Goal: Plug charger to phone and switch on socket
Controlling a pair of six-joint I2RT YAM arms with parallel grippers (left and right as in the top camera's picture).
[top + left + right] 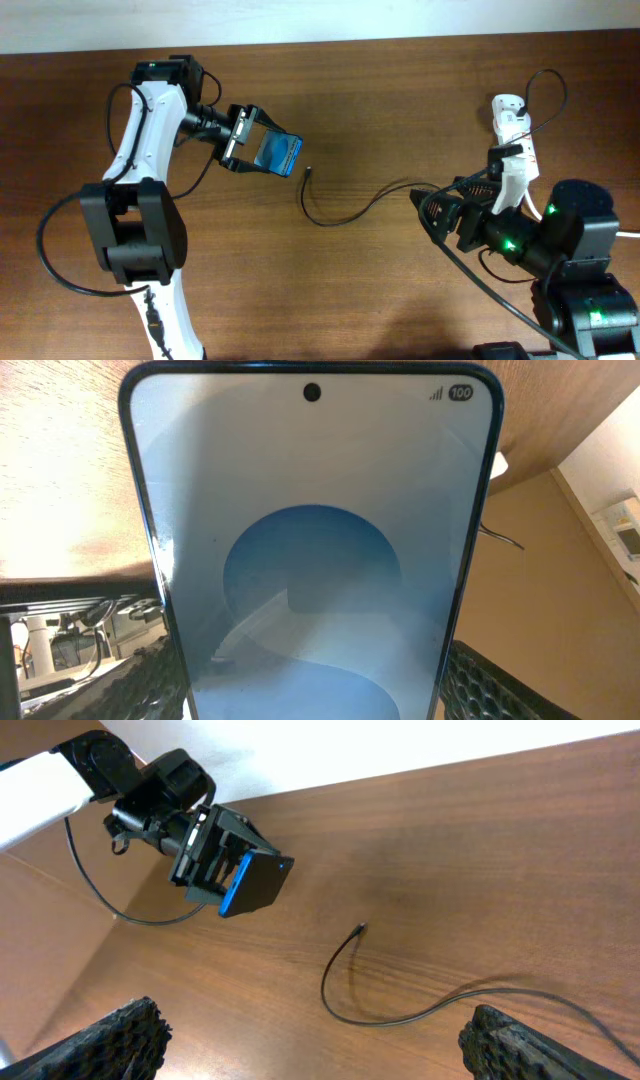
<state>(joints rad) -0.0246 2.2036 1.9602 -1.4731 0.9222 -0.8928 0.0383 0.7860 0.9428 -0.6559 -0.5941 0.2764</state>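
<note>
Phone [310, 560] black-framed, blue screen lit, clamped in left gripper [260, 149].

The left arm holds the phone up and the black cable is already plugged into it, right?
Not quite. The left gripper holds the phone, but the cable is not plugged in: its tip lies loose on the table, as the overhead view shows.

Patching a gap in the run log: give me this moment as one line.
left gripper: shut on phone, off table | right gripper: open, empty | charger: on table, tip free | socket: untouched
</note>
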